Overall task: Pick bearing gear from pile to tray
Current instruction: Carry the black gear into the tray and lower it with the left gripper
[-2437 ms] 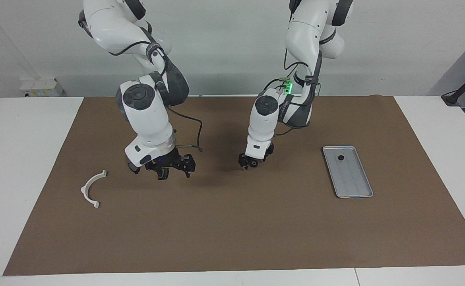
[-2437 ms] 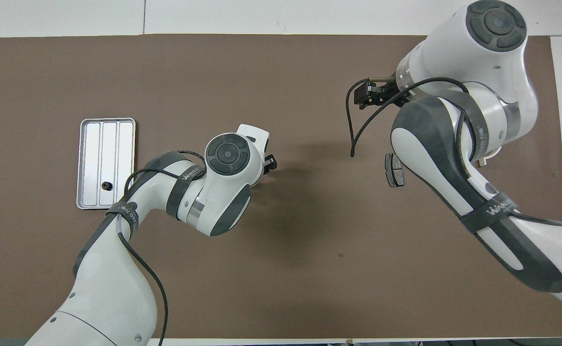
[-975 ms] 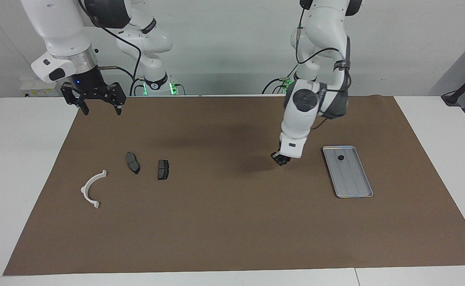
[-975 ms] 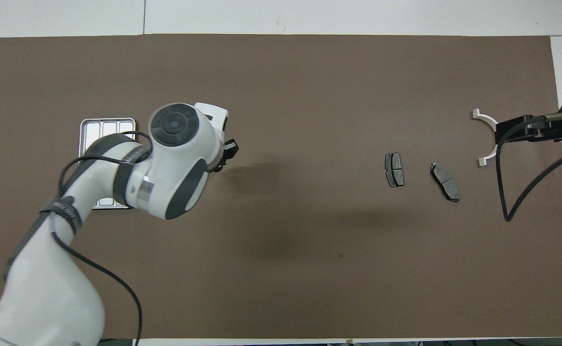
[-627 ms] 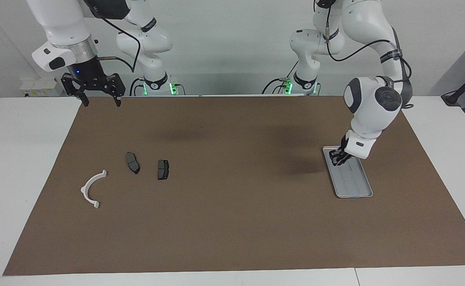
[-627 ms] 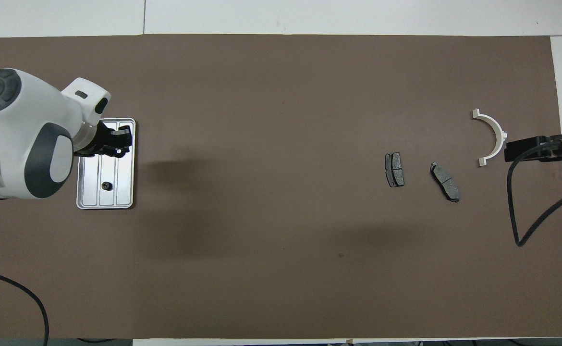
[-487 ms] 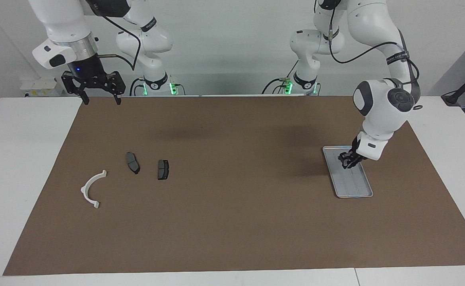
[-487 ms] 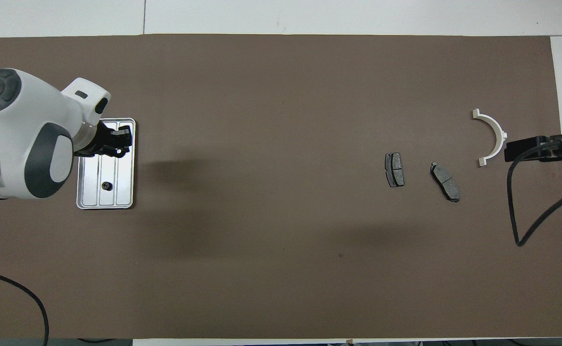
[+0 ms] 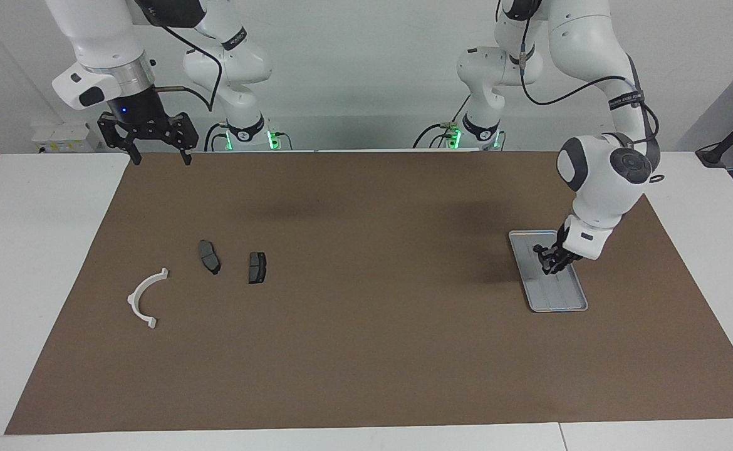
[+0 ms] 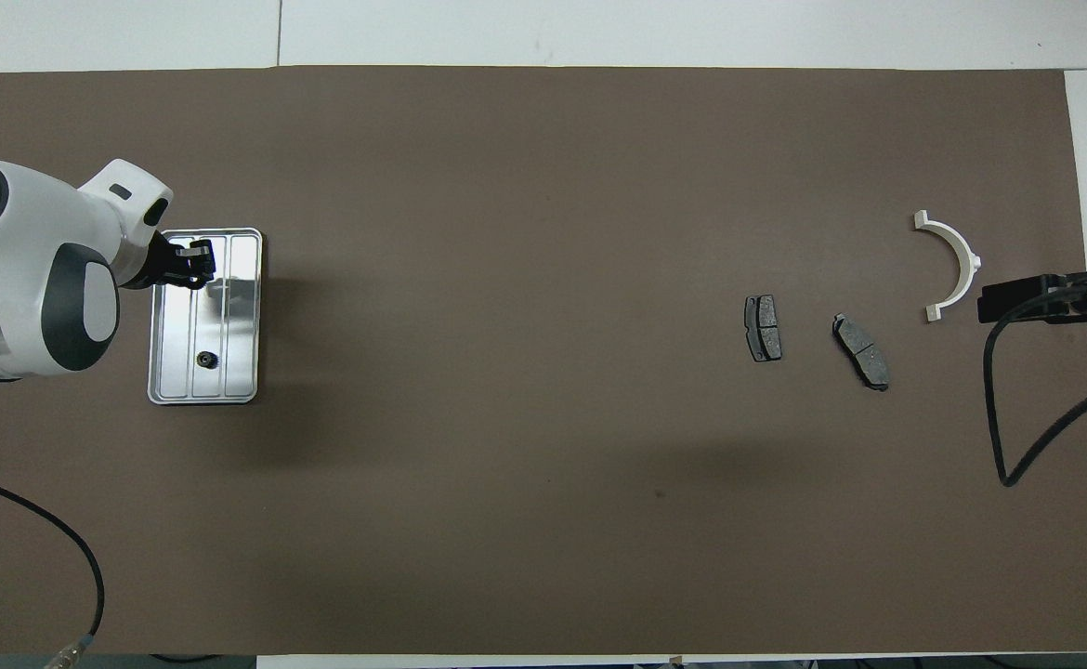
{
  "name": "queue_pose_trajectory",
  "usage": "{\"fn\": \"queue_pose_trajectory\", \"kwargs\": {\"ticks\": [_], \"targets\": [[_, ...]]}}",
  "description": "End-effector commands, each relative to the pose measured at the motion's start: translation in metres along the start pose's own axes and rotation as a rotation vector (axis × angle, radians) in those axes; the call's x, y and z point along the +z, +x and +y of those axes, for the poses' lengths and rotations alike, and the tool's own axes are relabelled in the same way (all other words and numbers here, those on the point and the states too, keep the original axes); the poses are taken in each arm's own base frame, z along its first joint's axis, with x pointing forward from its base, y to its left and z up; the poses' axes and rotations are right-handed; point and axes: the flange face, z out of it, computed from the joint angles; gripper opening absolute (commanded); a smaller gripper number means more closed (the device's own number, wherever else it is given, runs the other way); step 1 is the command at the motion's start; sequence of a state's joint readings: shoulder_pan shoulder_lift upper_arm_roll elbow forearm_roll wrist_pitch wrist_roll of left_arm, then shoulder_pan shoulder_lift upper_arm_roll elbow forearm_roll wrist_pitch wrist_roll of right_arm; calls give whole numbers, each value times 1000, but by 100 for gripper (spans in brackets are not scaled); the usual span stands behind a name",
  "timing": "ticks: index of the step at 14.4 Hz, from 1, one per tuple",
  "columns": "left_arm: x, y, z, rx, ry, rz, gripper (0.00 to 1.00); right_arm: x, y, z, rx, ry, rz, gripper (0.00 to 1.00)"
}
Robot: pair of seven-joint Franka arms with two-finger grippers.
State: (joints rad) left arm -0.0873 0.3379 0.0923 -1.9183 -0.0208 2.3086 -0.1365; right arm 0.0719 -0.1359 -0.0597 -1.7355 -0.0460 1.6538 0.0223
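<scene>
The brown mat (image 9: 366,351) covers most of the white worktop (image 9: 34,263), leaving bare white margins at the frame's left and right edges in the facing view. The whole centre and lower part of the mat is open. The silver tray (image 9: 557,294) (image 10: 237,372) lies at centre right of the facing view, well inside the mat's edge, with bare mat on all sides of it. One small black round piece (image 10: 204,359) sits in the tray at the end nearer the robots.

The remaining loose parts lie at centre left of the facing view: a white half-ring bracket (image 9: 145,297) (image 10: 952,265) toward the mat's edge, and two dark brake pads (image 9: 209,255) (image 10: 763,327) side by side with a gap between them, the second pad (image 9: 257,267) (image 10: 861,350) closer to the mat's middle.

The left arm bends down from the upper right of the facing view, its wrist tilted, and the left gripper (image 9: 552,259) (image 10: 189,263) is low over the tray's middle; whether its jaws are closed or grip anything cannot be told. The right gripper (image 9: 156,149) (image 10: 1008,302) hangs high at the upper left, pointing straight down over the mat's corner, jaws spread wide and holding nothing
</scene>
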Motion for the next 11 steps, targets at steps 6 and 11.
{"fn": "queue_pose_trajectory", "kwargs": {"ticks": [6, 11], "targets": [[20, -16, 0, 15, -2, 1, 1, -3, 9, 4, 2, 67, 43, 100], [17, -15, 0, 14, -2, -10, 100, -7, 6, 5, 3, 69, 42, 100]]}}
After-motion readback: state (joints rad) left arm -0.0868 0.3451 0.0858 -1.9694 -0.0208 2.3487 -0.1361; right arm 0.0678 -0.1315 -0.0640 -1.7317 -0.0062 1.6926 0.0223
